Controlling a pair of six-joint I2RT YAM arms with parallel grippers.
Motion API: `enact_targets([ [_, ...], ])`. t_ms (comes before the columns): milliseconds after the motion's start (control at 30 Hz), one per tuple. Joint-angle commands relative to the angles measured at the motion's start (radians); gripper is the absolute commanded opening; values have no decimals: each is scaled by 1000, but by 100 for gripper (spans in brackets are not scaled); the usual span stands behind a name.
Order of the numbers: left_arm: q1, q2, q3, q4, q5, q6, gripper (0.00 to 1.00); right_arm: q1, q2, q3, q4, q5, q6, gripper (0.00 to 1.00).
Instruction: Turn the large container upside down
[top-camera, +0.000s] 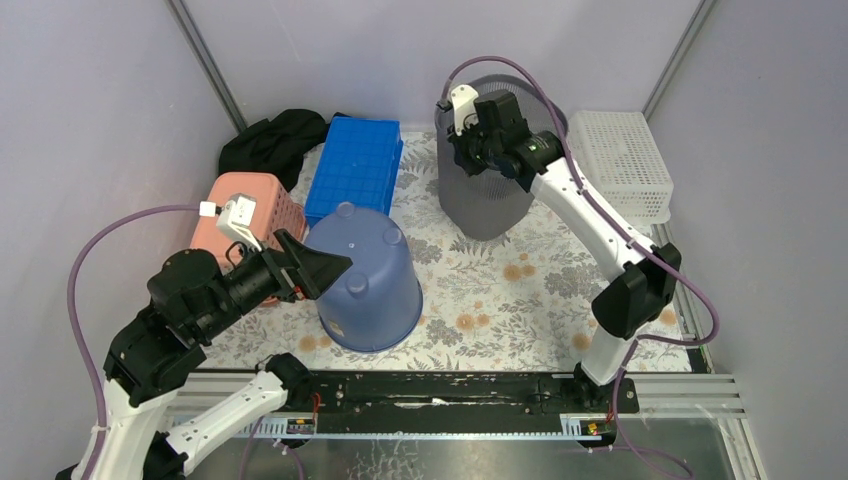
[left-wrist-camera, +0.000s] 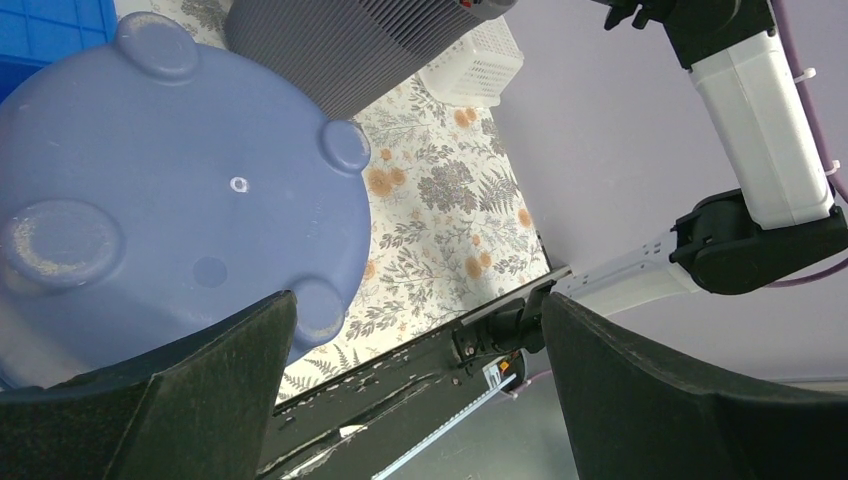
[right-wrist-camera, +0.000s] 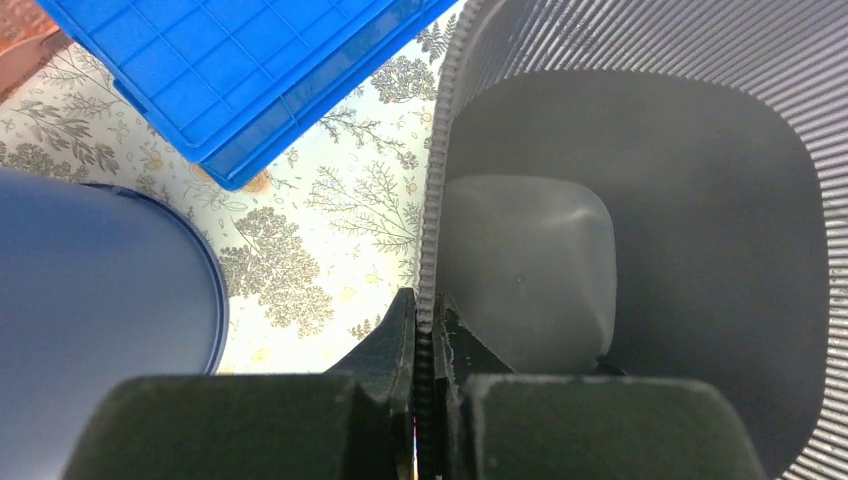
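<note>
The large grey ribbed container (top-camera: 490, 205) stands upright at the back of the flowered mat, its open top up. My right gripper (top-camera: 468, 150) is shut on its left rim; in the right wrist view the gripper (right-wrist-camera: 425, 322) pinches the ribbed wall, one finger inside and one outside, and the container's inside (right-wrist-camera: 650, 250) is empty. The container's side also shows in the left wrist view (left-wrist-camera: 340, 50). My left gripper (top-camera: 325, 268) is open and empty, hovering beside the near left edge of an upside-down periwinkle bucket (top-camera: 365, 280). In its own view the left gripper (left-wrist-camera: 418, 300) holds nothing.
The bucket's bottom (left-wrist-camera: 150, 180) fills the left wrist view and its side shows in the right wrist view (right-wrist-camera: 90, 300). A blue crate (top-camera: 355, 165), a pink basket (top-camera: 250, 205) and a black cloth (top-camera: 275, 140) lie at the back left. A white basket (top-camera: 620, 160) stands at the back right.
</note>
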Motion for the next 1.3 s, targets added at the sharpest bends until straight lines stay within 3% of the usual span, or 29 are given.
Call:
enact_targets([
  [0,-6,-9,0,66,21,-2,100,6,-115,47,-40,18,70,0],
  [333,-6,-28,-26,81,39,-10,100,55,-300,53,-225,143,172,0],
  [800,-6,-59,-67,95,62,-38,100,142,-599,-206,-422,372,323,0],
  [1067,-5,-54,-68,96,63,-39,100,147,-660,-264,-533,509,418,0],
  [1267,-5,-61,-78,95,59,-40,100,147,-682,-322,-507,545,454,0],
])
